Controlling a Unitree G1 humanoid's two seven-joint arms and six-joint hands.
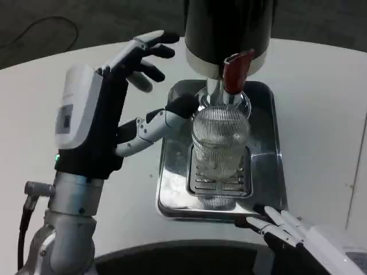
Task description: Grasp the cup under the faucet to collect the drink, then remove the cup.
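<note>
A clear ribbed cup (219, 137) stands upright on the slotted grate (198, 182) of a steel drip tray (172, 183). It is right under the faucet with its red lever (235, 71), which hangs from a dark dispenser (229, 28). My left hand (109, 109) is raised left of the cup with fingers spread. Its thumb tip (182, 106) reaches the cup's upper left side, and the other fingers stay clear of it behind. My right hand (292, 229) lies low at the bottom right, fingers stretched out by the tray's front right corner, holding nothing.
The white table (321, 114) spreads out to both sides of the tray. The dispenser body overhangs the back of the tray. A dark gap runs along the table's near edge at the bottom.
</note>
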